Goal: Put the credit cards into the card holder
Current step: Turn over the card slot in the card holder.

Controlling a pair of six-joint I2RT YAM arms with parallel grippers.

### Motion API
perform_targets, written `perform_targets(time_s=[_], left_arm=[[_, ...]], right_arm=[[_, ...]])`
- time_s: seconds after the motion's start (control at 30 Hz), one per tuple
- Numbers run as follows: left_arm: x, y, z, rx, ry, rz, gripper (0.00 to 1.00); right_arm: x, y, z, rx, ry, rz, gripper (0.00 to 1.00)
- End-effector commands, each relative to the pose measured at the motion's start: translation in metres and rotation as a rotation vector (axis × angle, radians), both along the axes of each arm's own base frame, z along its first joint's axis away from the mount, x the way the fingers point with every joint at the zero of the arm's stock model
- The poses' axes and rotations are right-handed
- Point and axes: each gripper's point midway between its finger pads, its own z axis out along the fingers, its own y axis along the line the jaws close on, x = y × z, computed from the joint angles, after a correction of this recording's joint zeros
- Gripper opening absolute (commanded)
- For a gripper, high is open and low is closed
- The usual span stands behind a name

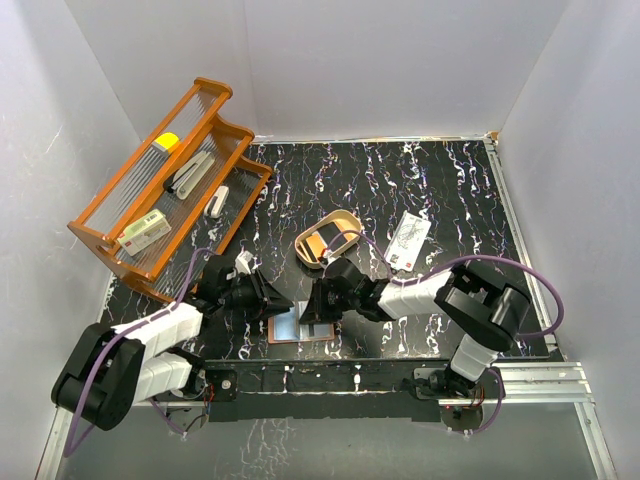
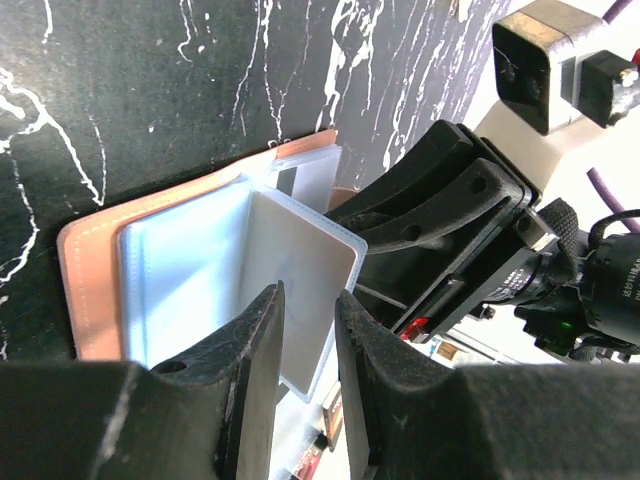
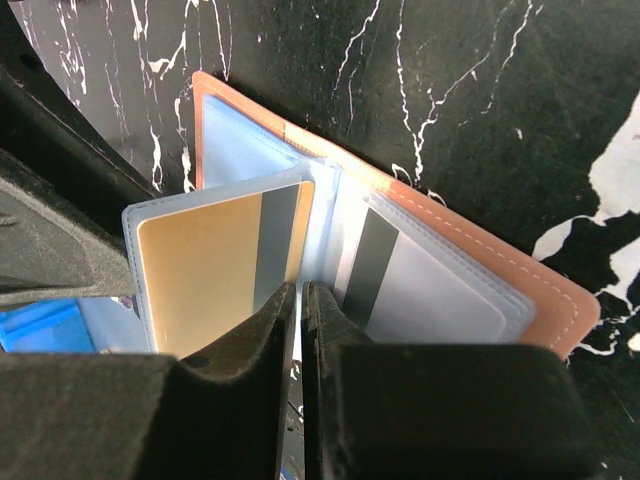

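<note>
Our left gripper (image 2: 308, 295) stands slightly parted about a clear pocket leaf (image 2: 300, 265) of the card holder (image 2: 90, 290), which lies open on the table (image 1: 400, 180) between our arms (spreading the pages, we judge). Our right gripper (image 3: 300, 292) is pinched shut on the holder's inner leaves so a pocket gapes. One flat white object lies farther right.

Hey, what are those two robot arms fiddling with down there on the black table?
Both arms are bent over a small reddish-brown card holder lying open on the table. The right gripper seems to pinch a clear pocket leaf that holds a gold card. The left gripper straddles a leaf too, its fingers slightly apart. A grey card already sits in another pocket, while a larger white object lies on the table.
</note>
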Motion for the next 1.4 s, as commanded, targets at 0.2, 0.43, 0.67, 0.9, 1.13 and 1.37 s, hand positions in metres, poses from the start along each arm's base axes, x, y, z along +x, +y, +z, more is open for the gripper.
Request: perform_targets(time_s=[0.2,0.43,0.67,0.9,1.13,1.37], left_arm=[[-0.005,-0.009,0.005,-0.068,0.023,-0.033,0.26],[-0.004,-0.010,0.005,-0.070,0.030,-0.041,0.26],[-0.003,-0.010,0.005,-0.066,0.032,-0.036,0.26],[0.001,-0.013,0.007,-0.069,0.029,-0.043,0.26],[0.003,-0.016,0.010,-0.071,0.020,-0.043,0.26],[0.000,-0.023,0.004,-0.074,0.033,-0.078,0.26]], right_arm=[[0.018,-0.001,0.018,-0.035,-0.119,-0.018,0.12],[0.024,-0.008,0.033,-0.065,-0.170,-0.027,0.17],[0.030,-0.018,0.043,-0.107,-0.220,-0.043,0.20],[0.034,-0.022,0.052,-0.121,-0.263,-0.041,0.22],[0.036,-0.024,0.052,-0.142,-0.278,-0.041,0.24],[0.064,-0.051,0.095,-0.202,-0.493,-0.126,0.32]])
